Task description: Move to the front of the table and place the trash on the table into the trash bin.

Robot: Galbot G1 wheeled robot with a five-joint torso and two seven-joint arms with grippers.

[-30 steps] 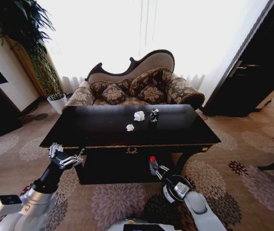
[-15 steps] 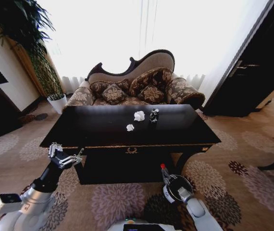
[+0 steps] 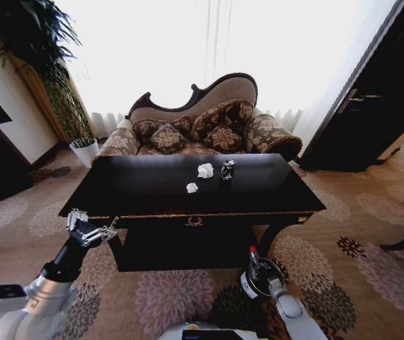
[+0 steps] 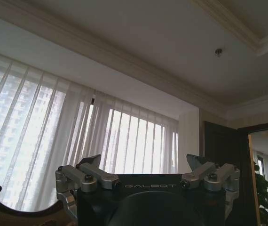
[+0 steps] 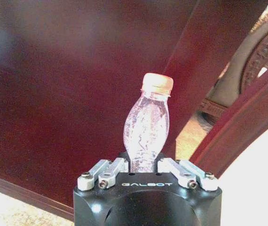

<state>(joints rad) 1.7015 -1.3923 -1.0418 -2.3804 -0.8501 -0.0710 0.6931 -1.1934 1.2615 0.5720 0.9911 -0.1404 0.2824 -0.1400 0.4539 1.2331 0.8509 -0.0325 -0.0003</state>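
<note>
Head camera: high, facing forward-down over tabletop [image 3: 152, 191] toward sofa [image 3: 202, 127]; left wrist camera: tilted up at curtains [image 4: 77, 146] and ceiling; right wrist camera: close, low, facing the dark table side.

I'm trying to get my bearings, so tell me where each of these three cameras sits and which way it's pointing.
Head view: sits high on the robot, looking forward and down over the table to the sofa; both arms show, left end effector open, right end effector holding the bottle.
Left wrist view: on the left arm, aimed up at curtains and ceiling; its open fingers show.
Right wrist view: on the right arm, facing the table's dark front; its end effector grips the bottle.
Shared: the bottle, in the head and right wrist views.
</note>
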